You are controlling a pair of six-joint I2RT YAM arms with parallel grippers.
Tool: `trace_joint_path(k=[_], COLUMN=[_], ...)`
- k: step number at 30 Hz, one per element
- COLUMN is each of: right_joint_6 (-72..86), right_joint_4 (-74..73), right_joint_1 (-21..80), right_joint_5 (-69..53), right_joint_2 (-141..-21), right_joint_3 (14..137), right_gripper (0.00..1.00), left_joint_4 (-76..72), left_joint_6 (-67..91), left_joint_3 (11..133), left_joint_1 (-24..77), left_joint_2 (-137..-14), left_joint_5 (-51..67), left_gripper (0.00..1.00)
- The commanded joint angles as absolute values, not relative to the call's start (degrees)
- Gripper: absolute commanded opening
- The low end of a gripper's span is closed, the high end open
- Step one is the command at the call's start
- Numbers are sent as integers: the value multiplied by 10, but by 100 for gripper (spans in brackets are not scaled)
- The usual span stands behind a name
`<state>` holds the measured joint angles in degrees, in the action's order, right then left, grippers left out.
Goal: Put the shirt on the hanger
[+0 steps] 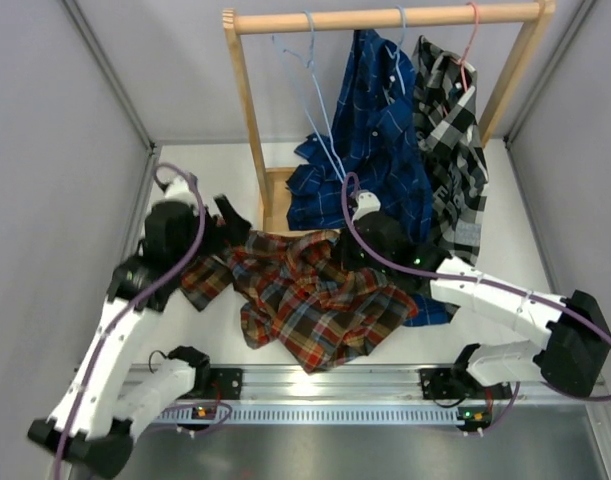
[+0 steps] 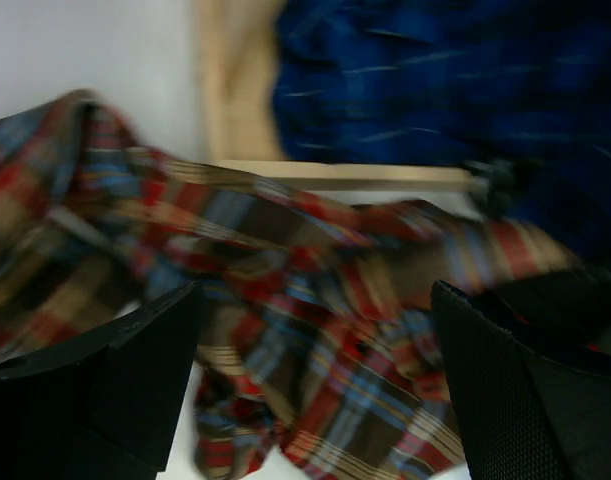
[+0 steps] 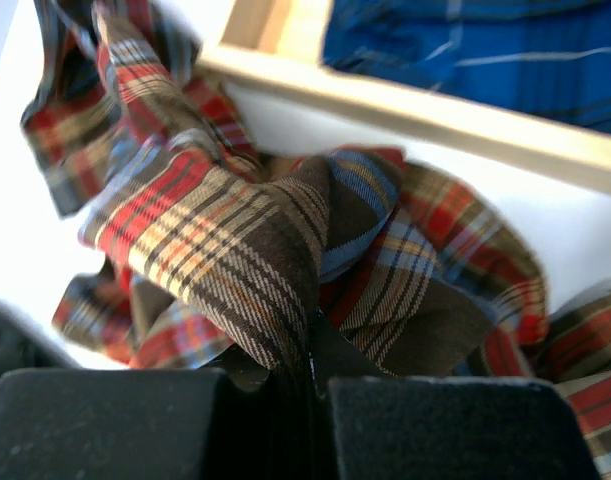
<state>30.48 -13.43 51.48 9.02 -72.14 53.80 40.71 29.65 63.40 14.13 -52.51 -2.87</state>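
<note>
Right gripper [image 3: 307, 385]: clenched. The two black padded fingers [image 3: 105, 425] meet at the bottom edge of the right wrist view and pinch a raised brown-and-red fold of the shirt [image 3: 245, 240]. The cloth rises from the pinch toward the centre of the frame. In the top view the right gripper [image 1: 343, 252] sits at the upper right edge of the shirt [image 1: 315, 300].

Left gripper [image 2: 315, 390]: released, jaws wide apart. One finger [image 2: 115, 390] stands at lower left and the other at lower right of the left wrist view, which is blurred. The shirt [image 2: 315, 300] lies across the gap between them; contact cannot be told. In the top view the left gripper [image 1: 230, 222] is at the upper left corner of the shirt.

Shirt: crumpled on the white table [image 1: 235, 160], centre of the top view, below the wooden rack [image 1: 385, 18].

Hanger [image 1: 310, 80]: light blue wire, hooked on the rack rail at top centre, bare, well apart from the shirt.

Rack rail, right of the hanger: blue shirt [image 1: 370, 140], then black-and-white shirt [image 1: 450, 150] on a pink hanger [image 1: 470, 40].
</note>
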Motion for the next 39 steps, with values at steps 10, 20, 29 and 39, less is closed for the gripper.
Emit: trace_joint_path(k=[10, 20, 29, 39], right_joint_6=[320, 312, 301, 288], right_joint_4=[-143, -140, -135, -137], right_joint_1=[473, 475, 477, 469], right_joint_5=[89, 27, 13, 10], right_joint_2=[-754, -738, -709, -699], right_joint_3=[606, 590, 571, 577], right_gripper=[0, 0, 0, 0], left_joint_4=[218, 148, 52, -24], left_joint_6=[382, 326, 223, 201], left_joint_3=[469, 507, 498, 456], left_joint_1=[587, 584, 542, 504], left_joint_2=[-551, -715, -731, -720], left_joint_5=[-312, -425, -386, -262], left_gripper=[94, 73, 48, 0])
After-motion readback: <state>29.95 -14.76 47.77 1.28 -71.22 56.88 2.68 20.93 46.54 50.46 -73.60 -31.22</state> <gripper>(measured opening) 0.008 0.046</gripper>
